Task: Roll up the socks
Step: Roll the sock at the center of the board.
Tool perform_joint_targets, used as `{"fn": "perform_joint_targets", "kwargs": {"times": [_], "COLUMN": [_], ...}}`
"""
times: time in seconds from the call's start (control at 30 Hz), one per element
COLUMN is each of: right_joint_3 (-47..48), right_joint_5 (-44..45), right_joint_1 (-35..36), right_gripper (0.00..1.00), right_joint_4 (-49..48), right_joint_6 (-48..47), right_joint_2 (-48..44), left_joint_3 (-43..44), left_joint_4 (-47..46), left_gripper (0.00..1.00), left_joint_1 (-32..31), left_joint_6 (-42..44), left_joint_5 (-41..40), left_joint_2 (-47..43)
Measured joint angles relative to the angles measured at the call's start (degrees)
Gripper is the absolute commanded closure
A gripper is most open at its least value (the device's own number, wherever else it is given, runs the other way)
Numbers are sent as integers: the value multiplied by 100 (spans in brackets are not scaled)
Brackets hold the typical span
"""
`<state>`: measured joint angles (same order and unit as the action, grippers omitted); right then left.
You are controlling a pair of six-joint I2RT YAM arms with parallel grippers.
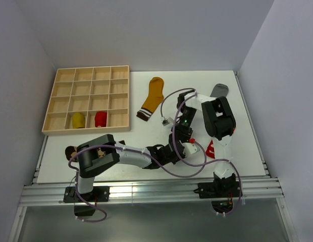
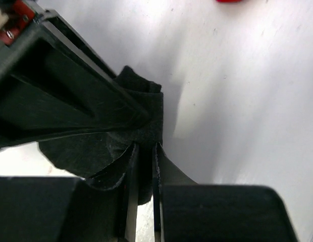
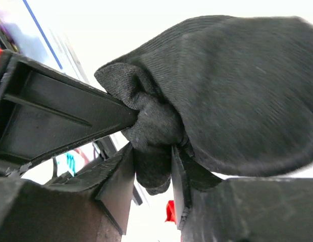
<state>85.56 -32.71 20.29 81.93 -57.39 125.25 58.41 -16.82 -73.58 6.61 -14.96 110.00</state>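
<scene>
**Black sock caught between both sets of fingers**

And here's the black sock (image 3: 237, 91), bunched right between the two arms. It's a soft ribbed knit, light and floppy, with nothing to break, though I'd expect it to spring open if released. Whether it touches the worktop (image 1: 146, 133) I can't tell. The left fingers (image 2: 108, 196) are pressed almost together on a thin fold. The right fingers (image 3: 113, 191) pinch a gathered tail under the fat bundle. That tail or a cuff edge looks the best hold, not the puffy body.

Around them, the wooden grid tray (image 1: 65, 89) sits well beyond the fingers to the left, no obstacle. A mustard sock (image 1: 153, 98) lies flat just beyond them, and a grey sock (image 1: 219, 89) farther right. A red sock (image 1: 211, 149) is close on the right. Smallest are two rolled bundles in the tray, the yellow bundle (image 1: 77, 120) and the red bundle (image 1: 100, 119). The real crowding is each arm's fingers against the other's.
</scene>
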Motion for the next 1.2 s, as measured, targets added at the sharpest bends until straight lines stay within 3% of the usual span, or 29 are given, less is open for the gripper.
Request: {"fn": "perform_joint_targets", "kwargs": {"times": [0.2,0.37,0.6,0.87,1.2], "right_joint_3": [273,321,-627,-2382,-3919], "right_joint_5": [-774,-1351,-1580,-1469,-1419], "right_joint_1": [-518,-1405,-2428,-2402,-2155], "right_gripper": [56,56,56,47,38], "right_joint_4": [-415,-994,-1840,-2809,-3641], "right_joint_6": [229,479,527,-24,-1447], "right_joint_2": [-323,-1099,-2468,-3954,-5737], "left_joint_3": [-168,-271,109,1169,1639], "left_joint_4": [-131,-317,55,1174,1943], "left_gripper": [100,100,100,100,100], "left_joint_1": [367,623,1331,1974,2835], "left_joint_6": [-680,-1202,-2044,-2863,-4065], "left_joint_5": [876,1611,3091,4498,5886], "left_joint_2": [-157,-192,2,595,1121]}}
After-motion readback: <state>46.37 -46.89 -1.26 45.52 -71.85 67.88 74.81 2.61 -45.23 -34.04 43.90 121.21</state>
